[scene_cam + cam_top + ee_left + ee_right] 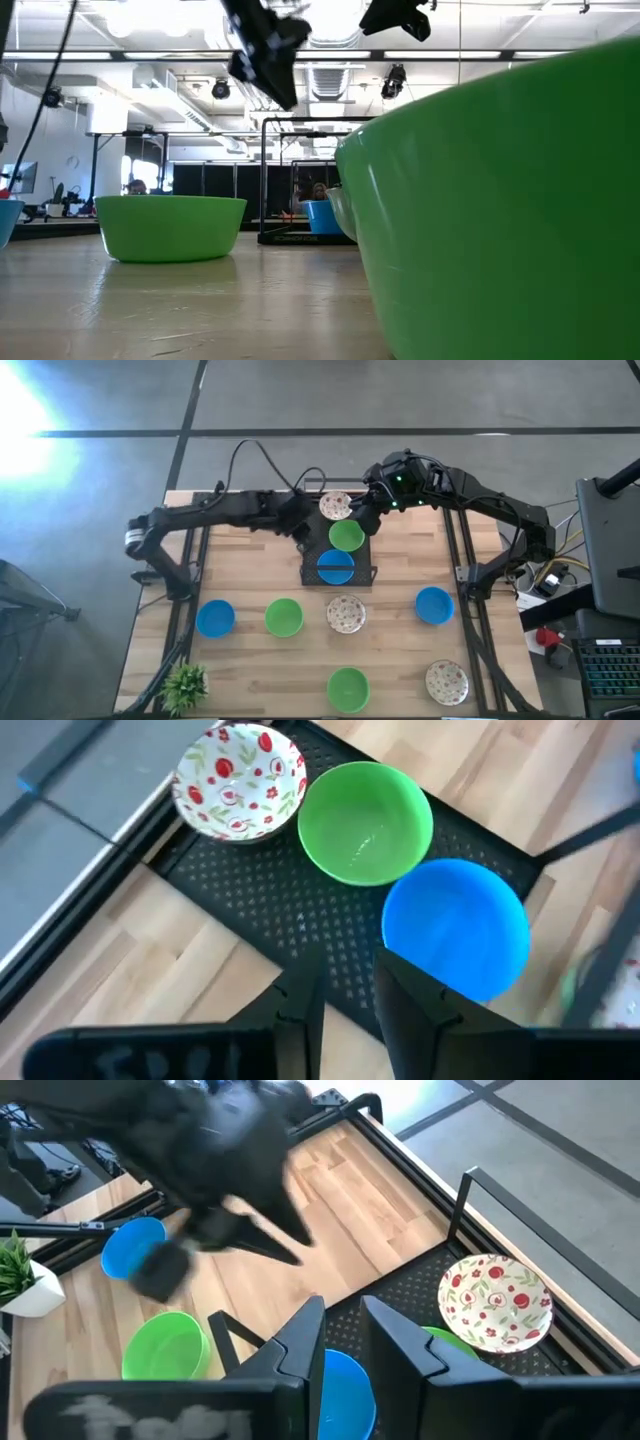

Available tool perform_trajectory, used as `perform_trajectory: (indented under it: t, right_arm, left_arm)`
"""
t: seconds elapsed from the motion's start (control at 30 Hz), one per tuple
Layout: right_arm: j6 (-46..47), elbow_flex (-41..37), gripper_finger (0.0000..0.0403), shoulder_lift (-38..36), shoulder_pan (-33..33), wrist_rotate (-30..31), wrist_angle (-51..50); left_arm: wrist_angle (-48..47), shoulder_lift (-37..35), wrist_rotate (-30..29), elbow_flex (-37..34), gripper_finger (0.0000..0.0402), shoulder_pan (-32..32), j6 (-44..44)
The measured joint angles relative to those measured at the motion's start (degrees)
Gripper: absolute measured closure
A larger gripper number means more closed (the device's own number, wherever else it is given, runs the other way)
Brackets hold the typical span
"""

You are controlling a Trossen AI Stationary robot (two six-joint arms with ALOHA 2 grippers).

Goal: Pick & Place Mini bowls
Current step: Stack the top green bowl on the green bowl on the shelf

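The wooden table is the biggest thing here, and at its far middle sits a black mesh tray that looks to be the collecting place. Three mini bowls already lie in it in a row: a floral one at the far end, a green one in the middle, a blue one nearest. I take that row as deliberate, one of each kind, packed edge to edge to fit the tray.

Six more wait on bare wood: blue, green and floral in a line, another blue off to the right, then green and floral along the near edge. A small potted plant stands at the near left corner, apart from the work.

Both arms hang above the tray. The left gripper hovers over the tray's edge beside the green bowl, fingers a narrow gap apart, holding nothing. The right gripper is likewise parted a little and empty, above the tray's bowls.
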Motion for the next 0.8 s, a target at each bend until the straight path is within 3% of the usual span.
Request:
perform_trajectory:
  t: [0.17,0.3,0.5,0.8]
  right_arm:
    - [-1.0,0.0,0.0339,0.0,0.0,-0.1,0.0]
    - [-1.5,0.0,0.0339,0.0,0.0,-0.1,0.0]
    - [-2.7,0.0,0.0339,0.0,0.0,-0.1,-0.1]
    - [-4.3,0.0,0.0339,0.0,0.0,-0.2,-0.1]
  left_arm:
    - [-0.9,-5.4,-0.9,-4.2,0.0321,-4.7,-2.8]
    - [-1.3,-10.1,-0.9,-10.4,0.0321,-7.5,-8.3]
    - [-0.8,-17.6,0.2,-20.2,0.0321,-13.8,-9.9]
    - [9.9,-22.9,0.7,-32.7,0.0321,-24.4,-11.2]
